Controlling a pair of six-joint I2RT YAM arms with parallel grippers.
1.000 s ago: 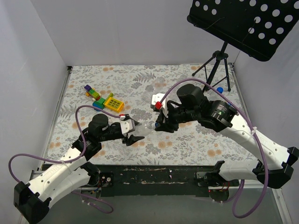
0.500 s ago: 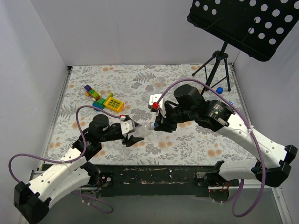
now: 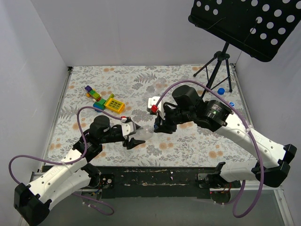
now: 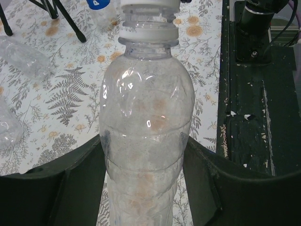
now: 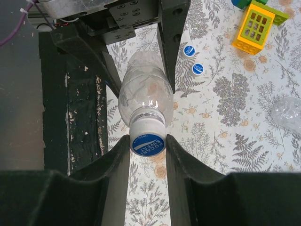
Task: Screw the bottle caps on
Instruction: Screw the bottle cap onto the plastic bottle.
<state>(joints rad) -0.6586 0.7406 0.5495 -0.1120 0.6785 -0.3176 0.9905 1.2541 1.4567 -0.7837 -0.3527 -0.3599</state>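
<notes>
On the flowered bench (image 3: 197,146), the right arm (image 3: 235,127) had swung slightly leftward over the past second while the left arm (image 3: 70,160) kept its place. The left fingers (image 4: 56,188) were clamped on the clear bottle (image 4: 148,117), held between the arms. The right fingers (image 5: 113,174) pinched the blue cap (image 5: 147,141) seated on its neck. The shift suggested the cap was being screwed down, probably not yet tight. Two loose caps (image 5: 189,51) waited nearby.

Clear bottle (image 5: 143,89), blue-and-white cap (image 5: 147,142), floral table (image 5: 225,94), yellow block (image 5: 256,26), perhaps green-edged.
</notes>
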